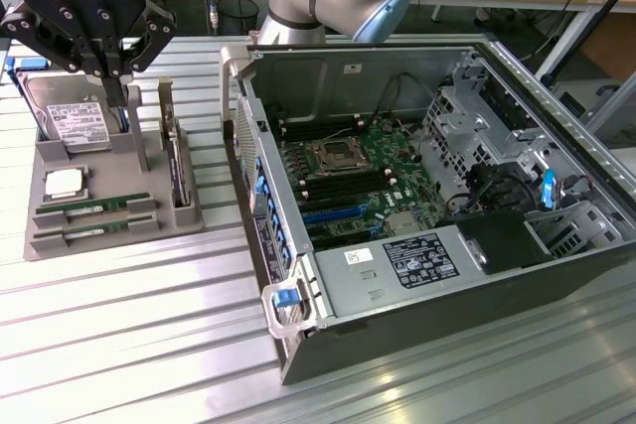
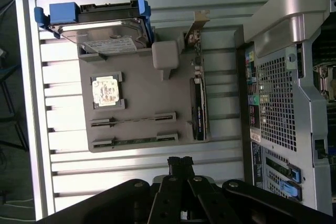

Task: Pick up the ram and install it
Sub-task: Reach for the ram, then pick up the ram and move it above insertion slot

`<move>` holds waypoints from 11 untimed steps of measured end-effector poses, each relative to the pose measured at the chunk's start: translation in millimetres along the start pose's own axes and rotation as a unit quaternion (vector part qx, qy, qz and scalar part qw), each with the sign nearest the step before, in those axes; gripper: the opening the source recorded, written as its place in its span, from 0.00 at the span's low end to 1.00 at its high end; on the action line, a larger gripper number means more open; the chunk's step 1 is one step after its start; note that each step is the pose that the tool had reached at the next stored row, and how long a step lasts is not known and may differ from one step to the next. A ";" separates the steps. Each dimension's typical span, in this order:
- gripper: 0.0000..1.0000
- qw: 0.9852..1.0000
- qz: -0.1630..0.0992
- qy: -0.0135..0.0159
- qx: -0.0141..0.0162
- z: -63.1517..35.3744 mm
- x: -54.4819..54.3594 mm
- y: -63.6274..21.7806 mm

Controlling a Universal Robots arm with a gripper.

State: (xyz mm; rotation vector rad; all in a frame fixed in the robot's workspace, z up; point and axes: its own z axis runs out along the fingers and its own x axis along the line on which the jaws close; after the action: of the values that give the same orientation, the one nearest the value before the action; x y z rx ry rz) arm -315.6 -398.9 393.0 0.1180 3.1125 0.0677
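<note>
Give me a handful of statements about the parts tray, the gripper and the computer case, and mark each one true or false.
1. Two ram sticks lie in the gray tray. True.
2. The gripper is shut on a ram stick. False: it is shut on nothing and hangs above the tray.
3. The computer case lies open with its motherboard showing. True.
4. The tray sits at the exterior view's right of the case. False: it sits at the exterior view's left of it.
5. The expansion card stands on edge in the tray. True.
</note>
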 end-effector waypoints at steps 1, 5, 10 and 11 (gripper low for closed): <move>0.10 1.000 0.000 0.000 0.000 0.0 0.0 0.0; 0.10 1.000 0.000 0.000 0.000 0.0 0.0 0.0; 0.10 1.000 0.000 0.000 0.000 0.0 0.0 0.0; 0.10 1.000 0.000 0.000 0.000 0.0 0.0 0.0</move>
State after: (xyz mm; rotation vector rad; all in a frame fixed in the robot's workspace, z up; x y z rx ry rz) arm -315.6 -398.9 393.0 0.1180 3.1125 0.0677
